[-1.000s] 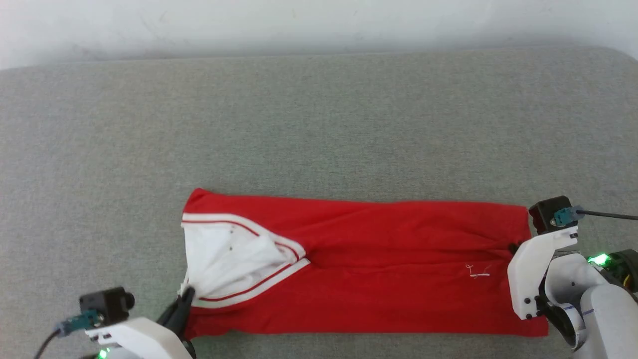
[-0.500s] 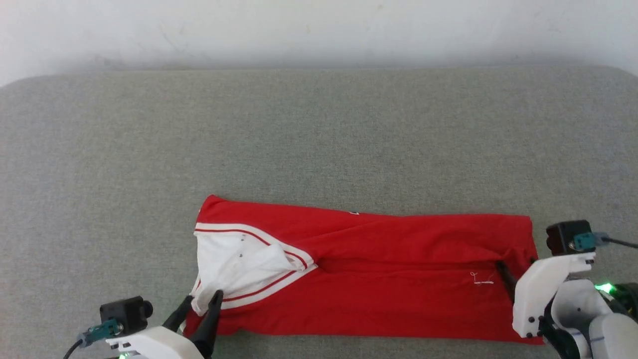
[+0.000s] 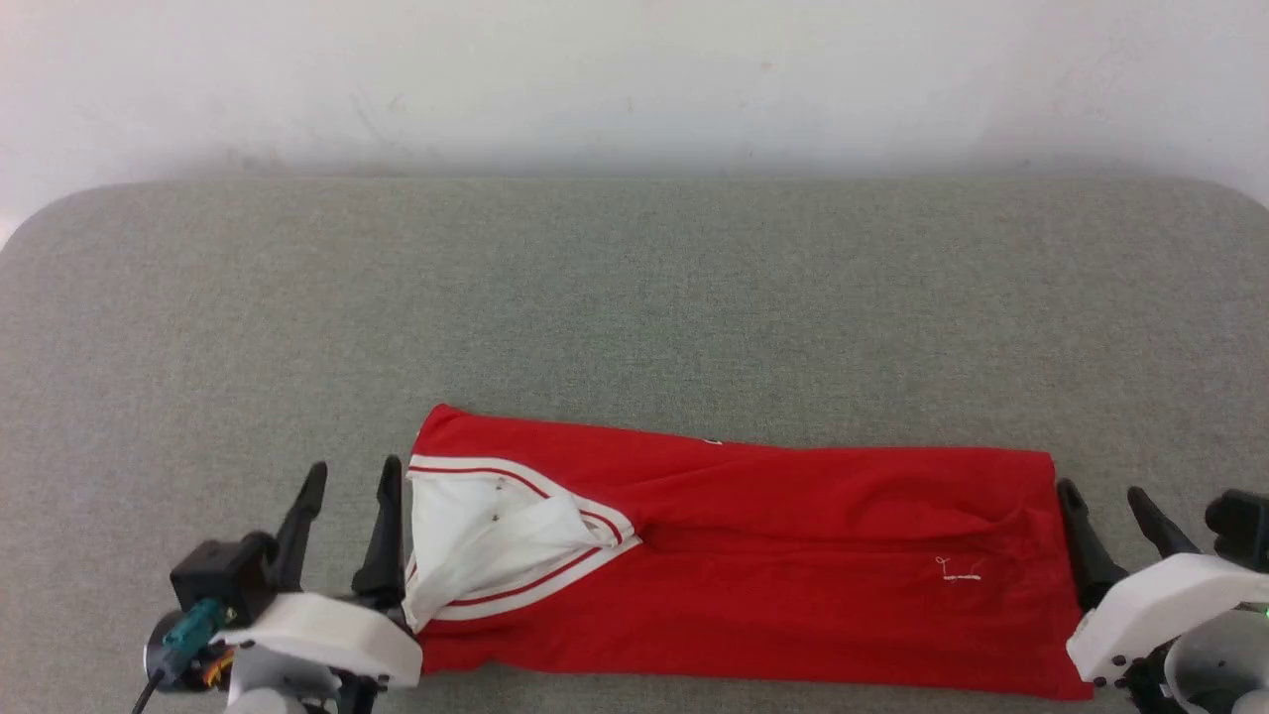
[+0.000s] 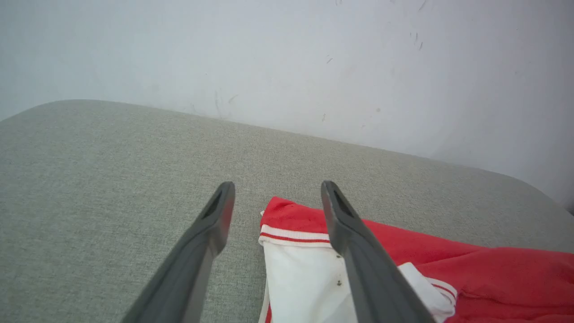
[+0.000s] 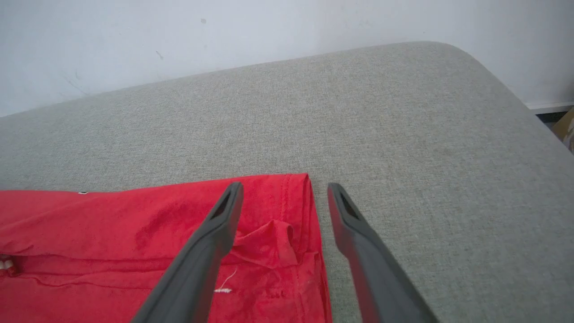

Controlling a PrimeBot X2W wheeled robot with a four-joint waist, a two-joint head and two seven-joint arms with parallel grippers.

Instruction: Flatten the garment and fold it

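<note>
The red T-shirt [image 3: 793, 555] lies folded into a long band across the near part of the grey surface, its white sleeve [image 3: 486, 545] with red stripes turned up at the left end. My left gripper [image 3: 349, 477] stands open just left of that sleeve, holding nothing. In the left wrist view the left gripper [image 4: 277, 191] frames the sleeve's striped edge [image 4: 293, 235]. My right gripper [image 3: 1100, 490] is open beside the shirt's right hem, empty. The right wrist view shows the right gripper [image 5: 284, 190] astride the rumpled hem corner [image 5: 287, 220] of the T-shirt [image 5: 112, 242].
The grey fabric surface [image 3: 634, 297] stretches wide behind the shirt up to a white wall [image 3: 634, 79]. Its rounded right corner [image 5: 475, 58] drops off to the floor. A loose white thread [image 3: 957, 570] lies on the shirt near its right end.
Both grippers let go of the shirt, opened and drew back off its ends. The head camera tilted, so the whole picture shifted downward.
</note>
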